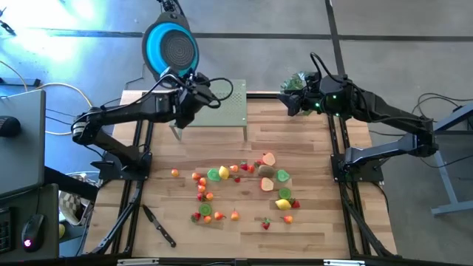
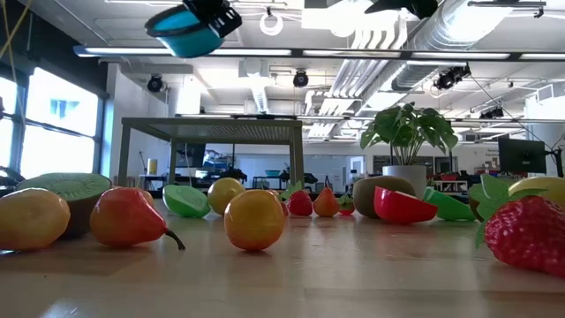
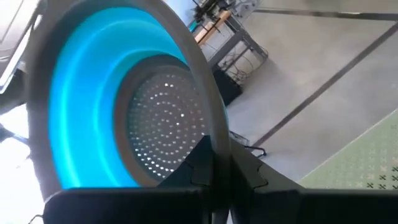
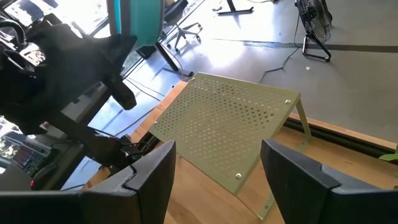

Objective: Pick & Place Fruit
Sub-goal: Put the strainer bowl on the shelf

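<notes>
Above the far edge of the tabletop, the left end effector is clenched on the rim of a blue bowl, holding it high and tipped so its perforated grey bottom faces the overhead camera. The bowl is carried clear of the boards, apparently so it can be set down as the container the fruit will go into; none has gone in yet.

The fruit lies scattered across the middle and near part of the tabletop, well apart from both arms: red, orange, yellow, green and brown pieces, some whole, some halved. From table height a pear, an orange ball and a strawberry sit nearest the lens.

A pale green perforated stand occupies the far side just beside the left arm, and a potted plant sits at the far right corner. The right end effector waits near the plant with its fingers spread and nothing between them, pointing toward the stand. A black-handled knife rests near the front left, untouched.
</notes>
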Controlling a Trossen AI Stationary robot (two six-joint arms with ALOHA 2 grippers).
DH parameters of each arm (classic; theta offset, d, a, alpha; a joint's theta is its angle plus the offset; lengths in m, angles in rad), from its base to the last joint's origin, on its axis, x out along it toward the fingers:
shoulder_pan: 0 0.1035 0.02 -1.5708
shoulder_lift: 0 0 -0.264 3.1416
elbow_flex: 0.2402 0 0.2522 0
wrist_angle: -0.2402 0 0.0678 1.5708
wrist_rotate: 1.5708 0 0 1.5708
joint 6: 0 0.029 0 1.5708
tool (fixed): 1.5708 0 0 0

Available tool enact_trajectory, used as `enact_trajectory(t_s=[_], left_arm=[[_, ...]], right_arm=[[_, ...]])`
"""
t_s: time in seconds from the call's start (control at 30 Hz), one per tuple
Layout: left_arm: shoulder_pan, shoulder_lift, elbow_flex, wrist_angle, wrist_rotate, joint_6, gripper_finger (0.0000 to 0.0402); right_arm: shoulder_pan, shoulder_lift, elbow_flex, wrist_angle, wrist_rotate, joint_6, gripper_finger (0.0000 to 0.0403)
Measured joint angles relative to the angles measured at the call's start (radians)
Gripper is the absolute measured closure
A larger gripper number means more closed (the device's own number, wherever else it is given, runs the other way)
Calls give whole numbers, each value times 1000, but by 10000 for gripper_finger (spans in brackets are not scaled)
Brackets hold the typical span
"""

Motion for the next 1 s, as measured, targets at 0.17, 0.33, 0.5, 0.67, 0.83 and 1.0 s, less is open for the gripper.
enact_trajectory(t_s=[0.17,0.33,0.5,0.67,0.83,1.0], left_arm=[[-19,-5,0,-4,-5,0,391],[-19,-5,0,-4,-25,0,391],[-18,-6,0,-8,-108,21,391],[-18,-34,0,-8,-129,22,391],[-19,-45,0,-17,-125,22,391],[-18,-48,0,-26,36,49,391]], right_arm=[[0,0,0,0,-3,0,174],[1,0,0,0,-4,0,174],[1,0,0,0,-4,6,174],[1,0,0,0,-6,23,174],[1,0,0,0,-6,23,174],[1,0,0,0,-7,24,174]])
